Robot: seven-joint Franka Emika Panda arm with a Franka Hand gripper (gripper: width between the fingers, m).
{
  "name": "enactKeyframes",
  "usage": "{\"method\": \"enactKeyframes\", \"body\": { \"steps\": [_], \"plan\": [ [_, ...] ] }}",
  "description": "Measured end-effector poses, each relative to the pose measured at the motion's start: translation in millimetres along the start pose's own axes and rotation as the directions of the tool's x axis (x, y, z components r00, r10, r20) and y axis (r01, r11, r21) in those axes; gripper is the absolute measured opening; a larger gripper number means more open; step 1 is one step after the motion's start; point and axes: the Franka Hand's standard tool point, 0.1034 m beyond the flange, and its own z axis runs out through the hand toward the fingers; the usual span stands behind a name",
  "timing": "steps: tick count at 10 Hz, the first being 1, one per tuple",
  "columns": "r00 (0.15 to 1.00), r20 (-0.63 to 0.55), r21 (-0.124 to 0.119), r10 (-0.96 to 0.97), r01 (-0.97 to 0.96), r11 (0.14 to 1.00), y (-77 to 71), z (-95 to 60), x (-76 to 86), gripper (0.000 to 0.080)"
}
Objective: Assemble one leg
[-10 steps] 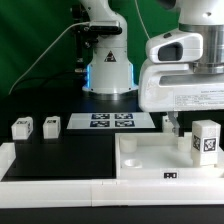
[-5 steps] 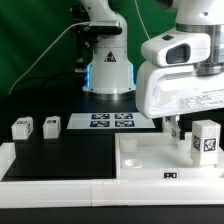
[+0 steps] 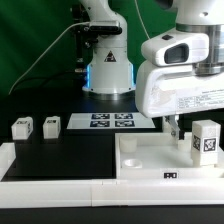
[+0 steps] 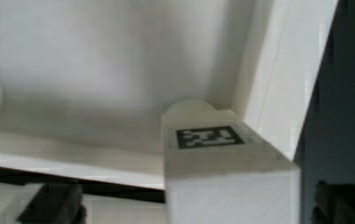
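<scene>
The exterior view looks level across the surface toward the robot base, from near the tray. The wrist view looks steeply down, very close to the tray. Both share the tray.

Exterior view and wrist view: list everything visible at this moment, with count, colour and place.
leg: one, white with a black-and-white tag, upright on the tray at the exterior view's right
loose legs: two, white, in a row on the black mat at the exterior view's left
tray: one, white, large, front right
marker board: one, white with four tags, flat at the mat's back
end effector: one, white, low over the tray beside the upright leg; open
</scene>
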Motion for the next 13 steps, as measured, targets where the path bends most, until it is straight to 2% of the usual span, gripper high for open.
{"method": "enactKeyframes", "body": {
  "steps": [3,4,5,6,7,10,12,13],
  "plan": [
    [0.965,0.000,0.003,0.263,-0.263,0.965,-2.8,0.2,0.0,0.0649],
    [0.938,0.000,0.003,0.348,-0.348,0.938,-6.0,0.5,0.0,0.0520],
    [0.888,0.002,0.007,0.460,-0.460,0.888,-8.8,0.5,0.0,0.0520],
    [0.824,0.004,0.009,0.566,-0.566,0.824,-12.1,0.7,-0.1,0.0381],
    [0.746,0.005,0.007,0.666,-0.666,0.746,-12.5,0.8,-0.4,0.0293],
    [0.489,0.007,0.006,0.872,-0.872,0.489,-14.7,0.8,-0.3,0.0293],
    [0.275,0.014,0.009,0.961,-0.961,0.275,-15.9,0.8,0.2,0.0293],
    [0.215,0.015,0.010,0.976,-0.977,0.215,-16.4,0.7,0.6,0.0293]
  ]
}}
